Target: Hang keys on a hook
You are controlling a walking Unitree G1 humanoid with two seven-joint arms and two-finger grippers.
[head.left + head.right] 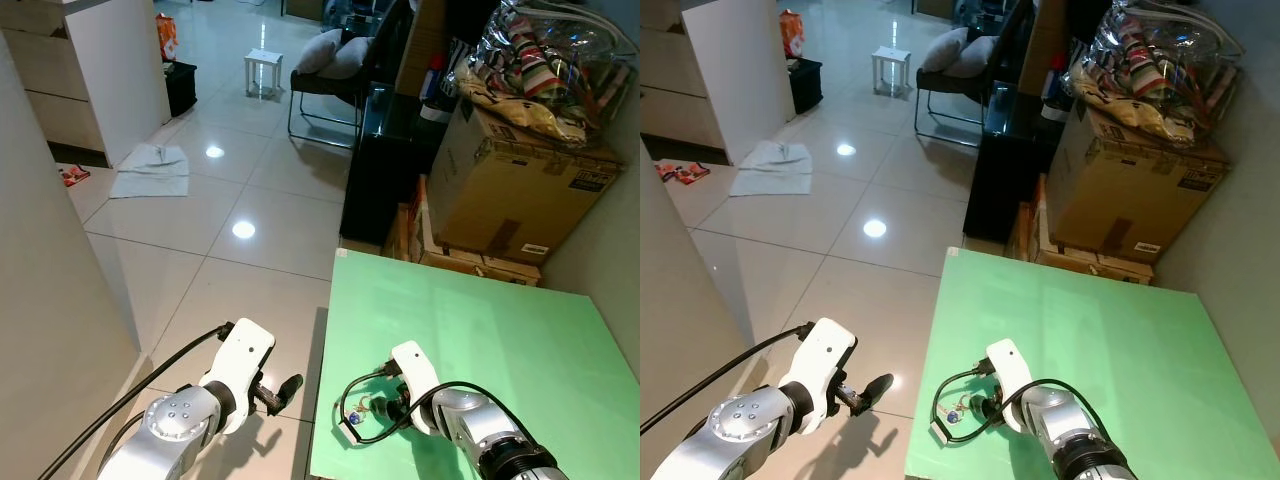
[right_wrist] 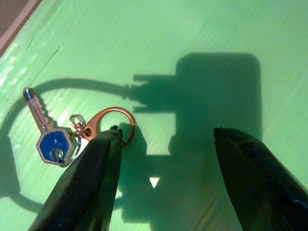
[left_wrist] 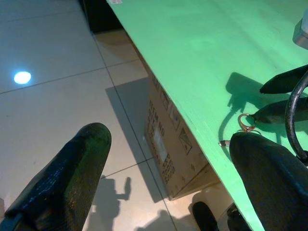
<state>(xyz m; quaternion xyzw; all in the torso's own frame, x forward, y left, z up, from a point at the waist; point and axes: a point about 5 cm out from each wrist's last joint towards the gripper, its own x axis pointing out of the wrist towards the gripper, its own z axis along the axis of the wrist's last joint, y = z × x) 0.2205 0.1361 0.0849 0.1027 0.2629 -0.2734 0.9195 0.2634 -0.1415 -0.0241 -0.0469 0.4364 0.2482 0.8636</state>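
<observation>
A silver key with a blue head (image 2: 52, 143) on a copper ring and clasp (image 2: 114, 121) lies flat on the green table (image 1: 500, 340), near its front left corner. My right gripper (image 2: 166, 139) hovers low over the table, open, with one fingertip (image 2: 108, 144) right beside the ring and nothing between the fingers. From the head the keys (image 1: 375, 405) show just left of the right gripper (image 1: 392, 408). My left gripper (image 1: 285, 385) hangs open over the floor, left of the table's edge. The clasp (image 3: 246, 124) also appears in the left wrist view.
A large cardboard box (image 1: 510, 190) topped by a clear bag of wrapped items (image 1: 545, 60) stands behind the table. A black cabinet (image 1: 385, 160), a chair (image 1: 330, 80), a white stool (image 1: 263, 70) and a cloth (image 1: 150, 170) occupy the tiled floor. A wall (image 1: 50, 300) rises at left.
</observation>
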